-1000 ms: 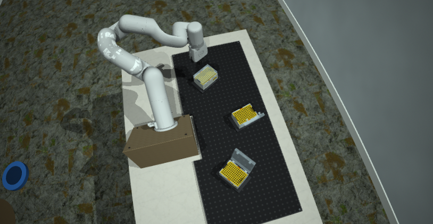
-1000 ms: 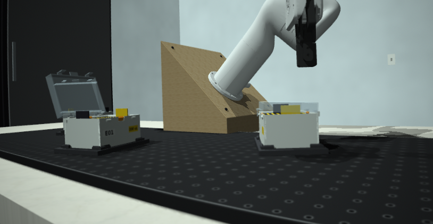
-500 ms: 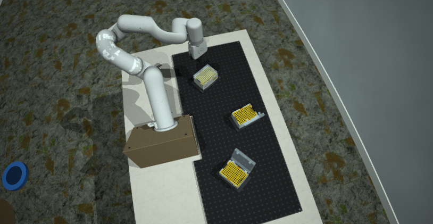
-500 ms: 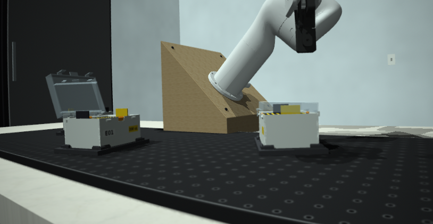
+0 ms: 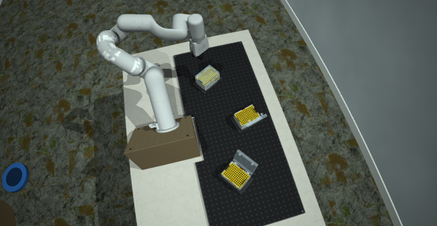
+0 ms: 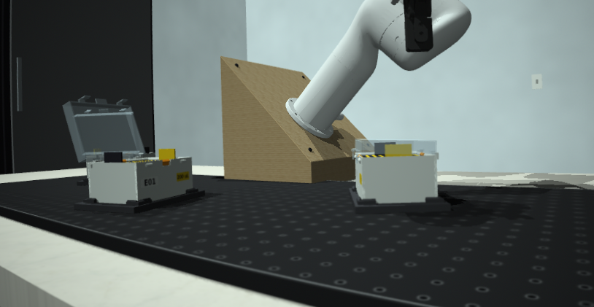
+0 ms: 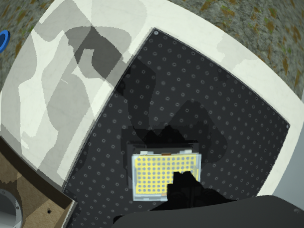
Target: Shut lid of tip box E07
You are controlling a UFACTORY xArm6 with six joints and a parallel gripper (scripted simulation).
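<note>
Three tip boxes with yellow tips sit in holder plates on the black perforated mat. The far box (image 5: 207,77) has its clear lid (image 6: 394,145) lying down over the tips; I cannot read its sticker or tell whether the lid is latched. This box also shows in the wrist view (image 7: 166,176). The middle box (image 5: 246,116) has its lid standing open. The near box (image 5: 239,173) has its lid standing open. In the exterior view the left box reads E01 (image 6: 139,178), with its lid (image 6: 103,128) open. My gripper (image 5: 197,54) (image 6: 417,47) is shut and empty, well above the far box.
The arm's brown wedge base (image 5: 165,141) stands on the white table left of the mat. A blue ring (image 5: 15,177) lies on the floor at far left. A grey wall runs along the right side.
</note>
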